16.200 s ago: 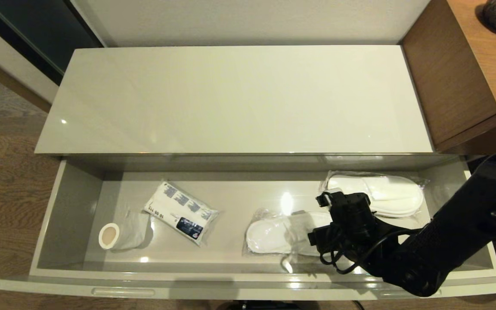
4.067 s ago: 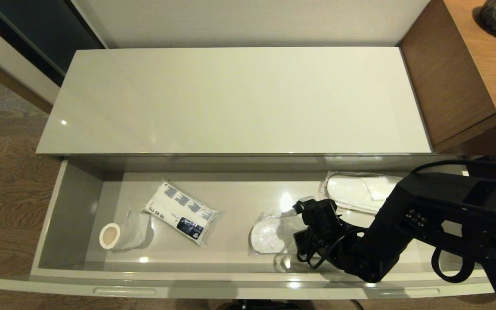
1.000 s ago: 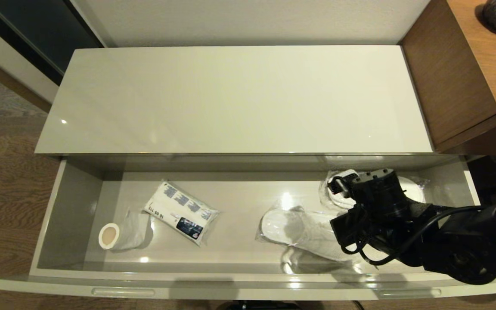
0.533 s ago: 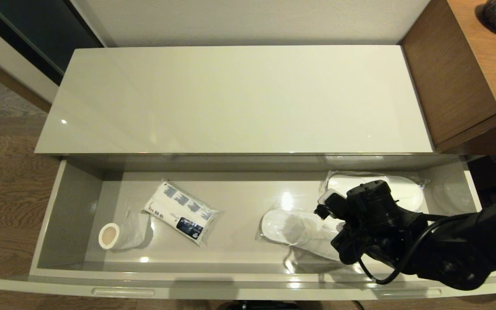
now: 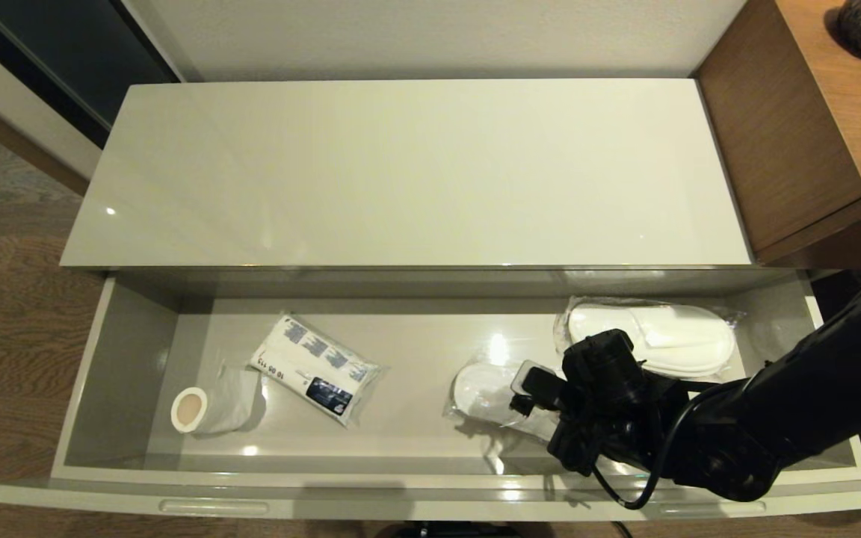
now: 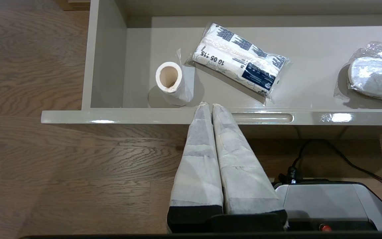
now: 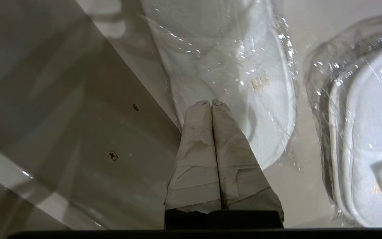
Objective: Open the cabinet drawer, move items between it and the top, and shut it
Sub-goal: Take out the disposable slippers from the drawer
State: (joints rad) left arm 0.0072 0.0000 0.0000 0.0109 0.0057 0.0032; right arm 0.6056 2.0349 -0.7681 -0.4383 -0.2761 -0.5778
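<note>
the right gripper has its taped fingers pressed together with nothing between them, tips over the plastic-wrapped slipper pack near the drawer's front wall. in the head view the black right arm reaches in from the lower right, its wrist covering part of that slipper pack right of centre. a second slipper pack lies just behind, at the right. the printed white bundle and a wrapped paper roll lie at the left of the open cabinet drawer. the glossy top fills the upper middle. the left gripper, fingers also together, hangs in front of the drawer front.
</note>
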